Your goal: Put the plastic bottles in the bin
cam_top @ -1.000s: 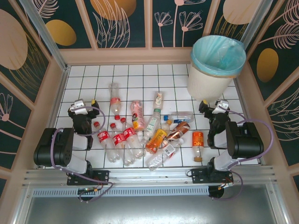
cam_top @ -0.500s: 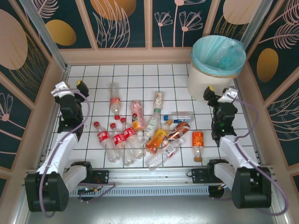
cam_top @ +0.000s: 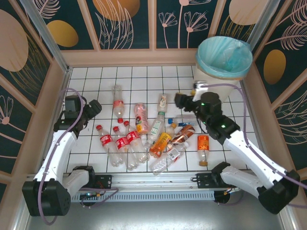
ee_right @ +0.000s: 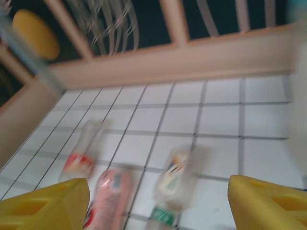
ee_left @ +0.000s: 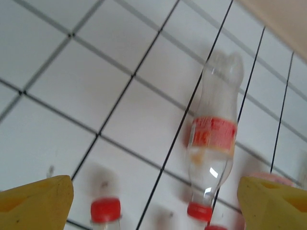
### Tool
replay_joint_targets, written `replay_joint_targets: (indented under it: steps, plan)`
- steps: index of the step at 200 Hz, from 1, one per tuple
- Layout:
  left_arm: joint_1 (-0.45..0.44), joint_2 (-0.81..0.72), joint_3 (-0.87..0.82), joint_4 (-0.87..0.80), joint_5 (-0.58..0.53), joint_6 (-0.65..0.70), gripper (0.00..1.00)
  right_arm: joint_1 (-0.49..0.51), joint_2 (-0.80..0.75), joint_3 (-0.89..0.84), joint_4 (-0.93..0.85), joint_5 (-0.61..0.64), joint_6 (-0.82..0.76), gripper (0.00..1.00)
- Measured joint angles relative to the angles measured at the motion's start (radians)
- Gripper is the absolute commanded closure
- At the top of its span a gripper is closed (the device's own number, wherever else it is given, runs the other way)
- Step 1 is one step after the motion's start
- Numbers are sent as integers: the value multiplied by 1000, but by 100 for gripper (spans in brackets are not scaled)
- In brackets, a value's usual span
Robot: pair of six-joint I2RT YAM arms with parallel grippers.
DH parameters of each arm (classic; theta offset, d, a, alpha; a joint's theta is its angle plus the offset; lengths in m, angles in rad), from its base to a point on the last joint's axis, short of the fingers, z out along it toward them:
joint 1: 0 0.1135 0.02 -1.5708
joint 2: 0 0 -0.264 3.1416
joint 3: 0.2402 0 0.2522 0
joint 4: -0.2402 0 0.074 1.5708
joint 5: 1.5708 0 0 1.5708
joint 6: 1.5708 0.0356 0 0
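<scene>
White tile table (cam_top: 144, 76); dark floral wall panels (cam_top: 127, 24). Plastic bottles (cam_top: 141, 117) lie mid-table; bin (cam_top: 208, 88) far right, prob. against wall. Left gripper (cam_top: 93, 108), right gripper (cam_top: 180, 100): fingers apart, empty.

Right gripper (ee_right: 156, 201) spread wide — three blurred plastic bottles (ee_right: 175, 172) on tiled table (ee_right: 220, 120).
</scene>
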Motion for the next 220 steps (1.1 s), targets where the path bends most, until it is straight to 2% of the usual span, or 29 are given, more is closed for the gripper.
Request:
replay_joint_targets:
  steps: [19, 40, 72, 103, 134, 157, 174, 220]
  plan:
    - [0, 24, -39, -35, 40, -27, 11, 103, 98, 74, -41, -21, -2, 24]
    - [0, 28, -72, -72, 73, -59, 11, 166, 179, 139, -73, -53, -3, 24]
    - [0, -68, -138, -141, 114, -123, 11, 246, 360, 314, -111, -129, 0, 24]
    - [0, -141, -145, -241, 123, -130, 11, 265, 554, 504, -160, -207, 10, 28]
    - [0, -183, -171, -301, 171, -127, 15, 270, 850, 837, -255, -311, 24, 34]
    - [0, -205, -222, -316, 219, -126, 15, 285, 1011, 1027, -338, -369, 23, 33]
    - [0, -211, -246, -321, 247, -126, 17, 303, 1058, 1069, -380, -397, 23, 32]
    - [-9, -190, -286, -297, 312, -127, 20, 330, 1063, 1064, -422, -436, 26, 31]
